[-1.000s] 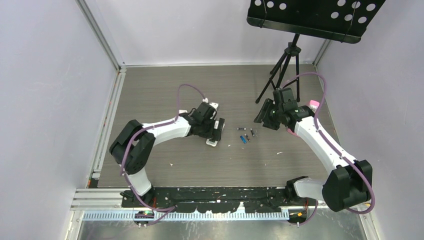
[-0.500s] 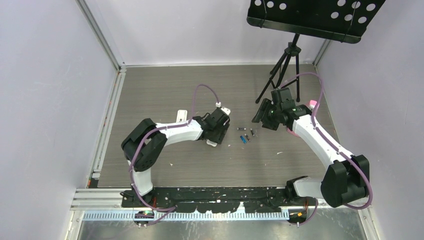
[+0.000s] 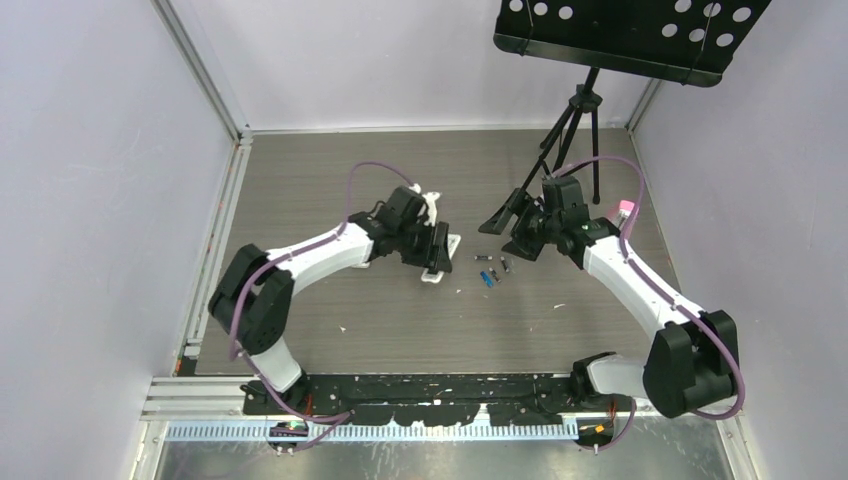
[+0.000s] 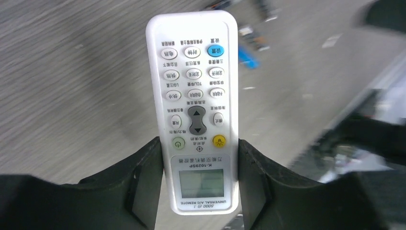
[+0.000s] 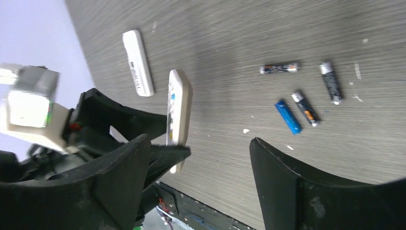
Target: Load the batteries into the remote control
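My left gripper point(image 4: 198, 143) is shut on the white remote control point(image 4: 194, 86), gripping its display end with the button face towards the wrist camera. In the top view the remote point(image 3: 437, 264) sits near the table middle in my left gripper point(image 3: 432, 250). Several small batteries point(image 3: 490, 271) lie loose just to its right; in the right wrist view they show as three dark ones point(image 5: 280, 68) and a blue one point(image 5: 288, 116). My right gripper point(image 3: 502, 219) is open and empty above the table beyond the batteries, and its jaws stand wide apart in the right wrist view point(image 5: 200, 141).
A plain white bar point(image 5: 138, 62) lies on the table beyond the held remote point(image 5: 178, 108). A pink object point(image 3: 627, 208) sits behind the right arm. A black tripod music stand point(image 3: 565, 130) stands at the back right. Walls close in the table on three sides.
My left gripper has swung, turned and closed on the remote, ending a little farther back. My right gripper has shifted slightly left towards the batteries and shows its jaws spread.
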### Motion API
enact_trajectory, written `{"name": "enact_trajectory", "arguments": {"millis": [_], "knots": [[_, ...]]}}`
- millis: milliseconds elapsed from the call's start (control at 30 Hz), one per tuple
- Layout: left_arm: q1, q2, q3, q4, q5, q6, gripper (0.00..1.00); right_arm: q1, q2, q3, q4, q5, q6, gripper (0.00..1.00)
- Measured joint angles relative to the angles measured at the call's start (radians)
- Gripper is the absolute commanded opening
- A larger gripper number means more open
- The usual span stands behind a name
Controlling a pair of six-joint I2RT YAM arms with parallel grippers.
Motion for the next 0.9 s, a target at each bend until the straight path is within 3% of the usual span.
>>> {"name": "enact_trajectory", "arguments": {"millis": [133, 400, 700, 900], "knots": [[0.042, -0.08, -0.004, 0.1, 0.207, -0.167, 0.24, 0.03, -0.08, -0.093, 0.147, -0.022, 0.111, 0.89], [0.068, -0.119, -0.099, 0.528, 0.503, -0.597, 0.22, 0.079, -0.205, -0.116, 0.387, -0.033, 0.25, 0.9], [0.073, -0.167, -0.169, 0.856, 0.573, -0.908, 0.19, 0.086, -0.281, -0.145, 0.473, -0.031, 0.333, 0.9], [0.071, -0.232, -0.177, 0.896, 0.575, -0.945, 0.19, 0.087, -0.341, -0.179, 0.504, -0.056, 0.38, 0.8]]}}
